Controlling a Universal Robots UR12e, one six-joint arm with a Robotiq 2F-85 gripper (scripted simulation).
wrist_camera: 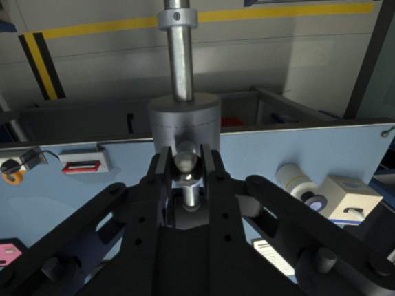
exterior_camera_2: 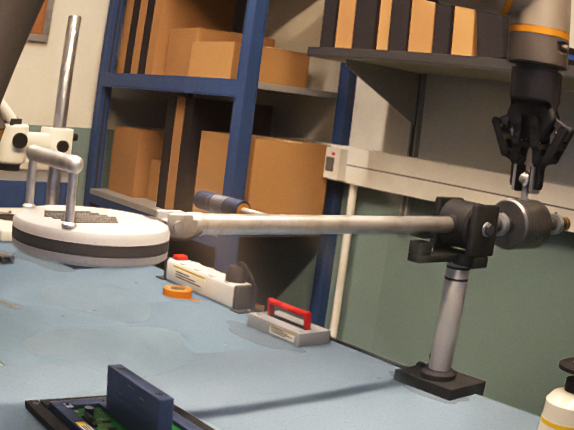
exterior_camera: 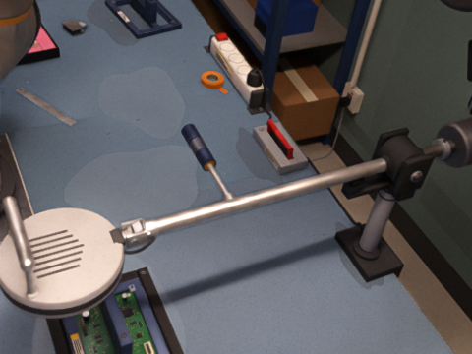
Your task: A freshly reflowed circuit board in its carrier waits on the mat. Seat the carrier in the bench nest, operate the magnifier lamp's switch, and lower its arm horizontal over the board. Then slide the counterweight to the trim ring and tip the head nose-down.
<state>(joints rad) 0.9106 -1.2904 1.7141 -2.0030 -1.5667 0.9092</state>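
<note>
At the bench's right end, behind the black pivot block point(exterior_camera_2: 468, 231) on its post, the grey counterweight point(exterior_camera_2: 524, 223) sits on the lamp's rear rod, and my gripper point(exterior_camera_2: 524, 178) stands above it, closed on the counterweight's ball knob point(wrist_camera: 184, 167). A trim ring point(wrist_camera: 177, 19) sits farther out on the rod. The lamp arm point(exterior_camera: 260, 196) lies level across the bench to the round head point(exterior_camera: 56, 260), which hangs flat above the circuit board in its carrier point(exterior_camera: 115, 324) in the black nest.
The lamp's base plate point(exterior_camera: 368, 253) stands near the bench's right edge. A screwdriver point(exterior_camera: 204, 157), a red-handled switch box point(exterior_camera: 280, 145), a power strip point(exterior_camera: 236, 66) and an orange tape roll point(exterior_camera: 214, 78) lie on the mat. Shelving with boxes stands behind.
</note>
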